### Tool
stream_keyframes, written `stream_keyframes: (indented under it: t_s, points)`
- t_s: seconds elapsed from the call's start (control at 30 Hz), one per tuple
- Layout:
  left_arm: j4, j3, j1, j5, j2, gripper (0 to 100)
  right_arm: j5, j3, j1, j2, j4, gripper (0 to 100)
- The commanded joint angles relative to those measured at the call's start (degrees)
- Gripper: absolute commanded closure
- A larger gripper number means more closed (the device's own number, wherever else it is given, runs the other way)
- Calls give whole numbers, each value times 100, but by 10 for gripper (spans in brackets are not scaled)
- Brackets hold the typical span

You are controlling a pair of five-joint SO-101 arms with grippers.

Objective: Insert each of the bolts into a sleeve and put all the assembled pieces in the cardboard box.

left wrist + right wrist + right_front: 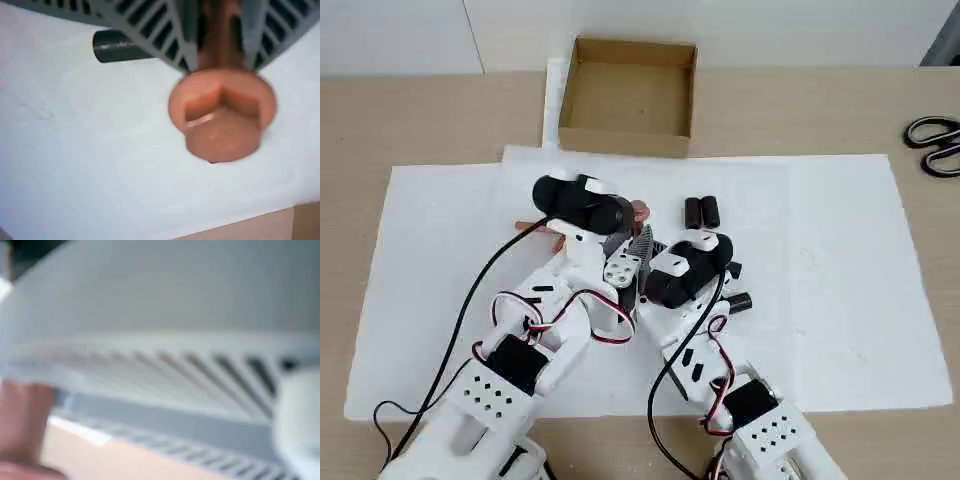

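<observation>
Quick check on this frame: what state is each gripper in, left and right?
Left gripper: closed, holding a bolt by its shaft.
Right gripper: cannot be told.

This is looking like a small robotics lab bench. Two white arms, left (520,370) and right (750,410), are trailing bare wires (470,300) over the tabletop's (420,130) near edge. A sheet (840,260) is covering its middle. Scissors (935,143) are lying at the right edge, and a box (625,140) is sitting at the far edge.

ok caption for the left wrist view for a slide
Left gripper shut on an orange bolt over white paper, dark sleeve beyond.
</observation>
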Motion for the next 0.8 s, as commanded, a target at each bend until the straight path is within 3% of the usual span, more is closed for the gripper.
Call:
stream_keyframes:
  t_s: [0.0,0.3,0.5,0.77]
  points:
    - [-114,-207,-62,18,35,994,-9,-44,-48,-119,-136,995]
    - [220,-233,-62,35,35,990,-9,-44,-48,-119,-136,995]
    - [229,-233,-62,237,26,897,-9,-44,-48,-119,-136,995]
    - [343,-233,-62,343,-70,890,-9,-44,-40,-119,-136,995]
